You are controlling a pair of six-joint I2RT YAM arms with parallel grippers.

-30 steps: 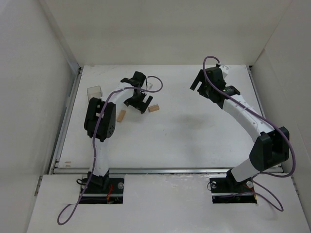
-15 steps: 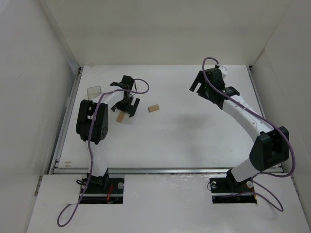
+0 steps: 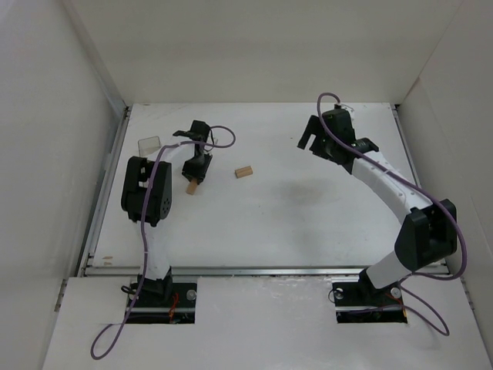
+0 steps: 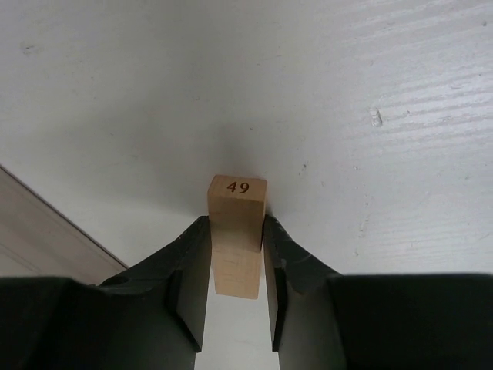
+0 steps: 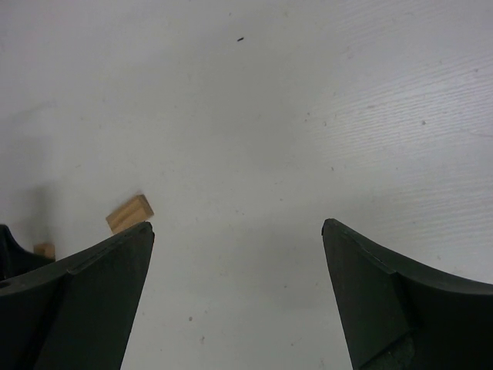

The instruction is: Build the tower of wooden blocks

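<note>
Left pincer: clenched on a wood block. In the left wrist view both dark fingers press the block's long sides. The block's end sticks out past the fingertips toward the table. That end face carries the printed number 49. There is a soft shadow on the table around the block. Cannot tell whether the block rests on the surface or sits just clear of it.

Overhead view: the left arm is folded over the left-rear part of the table, and a tan sliver of the held block shows just below the pincer.

Second block: lies flat on the table to the right of the left pincer, near it but apart. It also shows in the right wrist view, lower left, with nothing touching it. The two blocks are apart, not stacked.

Right pincer: released, fingers spread wide with only bare table between them. It hangs over the right-rear area, well apart from both blocks.

Clear container: near the table's left-rear edge, to the left of the left pincer.
</note>
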